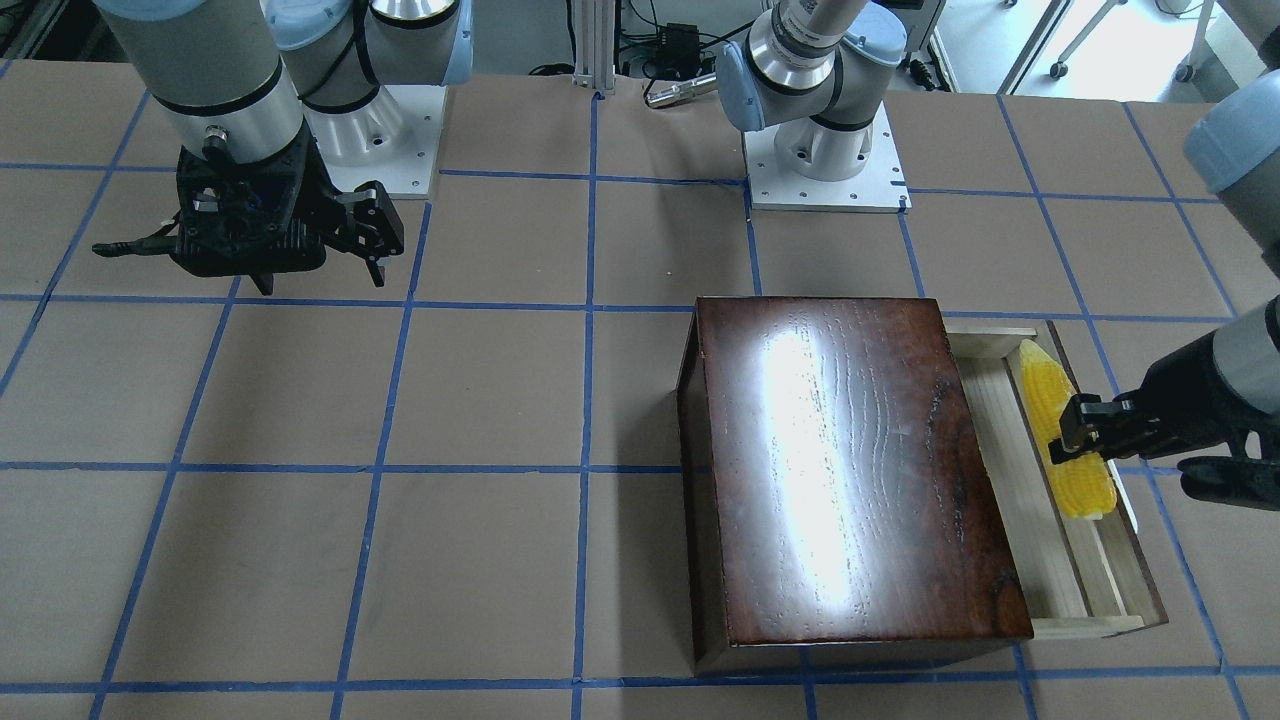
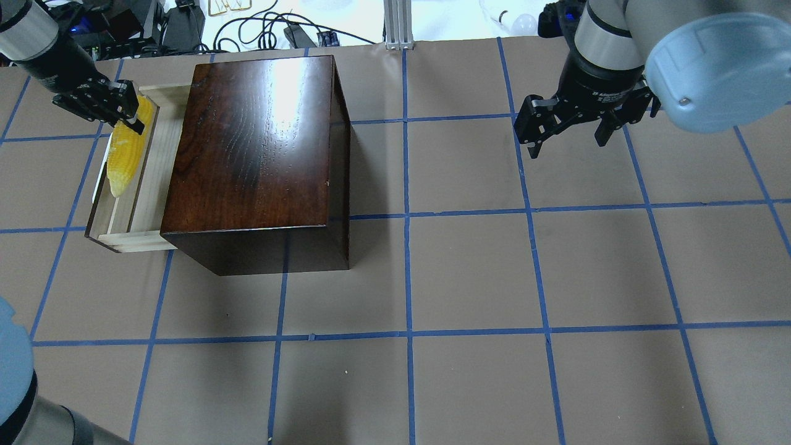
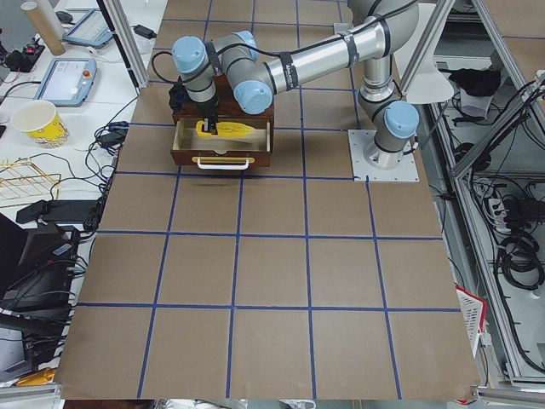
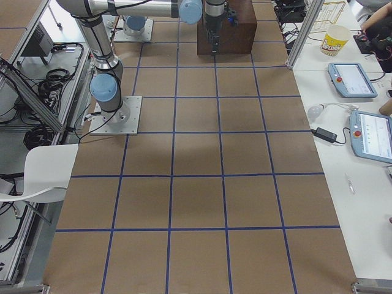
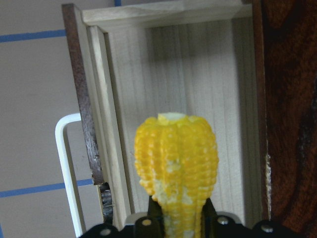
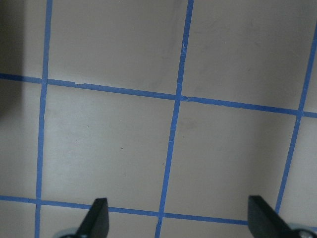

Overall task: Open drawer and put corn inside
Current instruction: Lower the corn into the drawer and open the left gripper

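Clamping the corn [image 1: 1048, 390] near its middle with the left gripper [image 1: 1070, 432] at the right edge of the front-facing frame, fingers narrowed onto the cob's sides and nothing else between them. Held lengthwise over the pulled-out drawer [image 1: 1010, 480], just beside its dark front panel (contact with the pale wooden floor impossible to judge). Same hold at upper left of the overhead frame: left gripper [image 2: 126, 117] over the yellow corn [image 2: 123, 161], drawer [image 2: 157, 179] sticking out from the left side of the glossy dark-wood box [image 2: 259, 154]. Filling the lower centre of the left wrist frame, the corn [image 5: 176, 163] with its blunt end up, drawer floor [image 5: 198, 74] behind it and the white handle [image 5: 64, 168] outside the front panel at left. Hovering above the brown table [image 1: 400, 400] at upper left of the front-facing frame, well apart from the box [image 1: 840, 470], the right gripper [image 1: 322, 280], spread wide and empty; seen likewise at upper right of the overhead frame [image 2: 568, 145], and in its own wrist frame [image 6: 181, 220] with only taped tabletop between the two fingertips.
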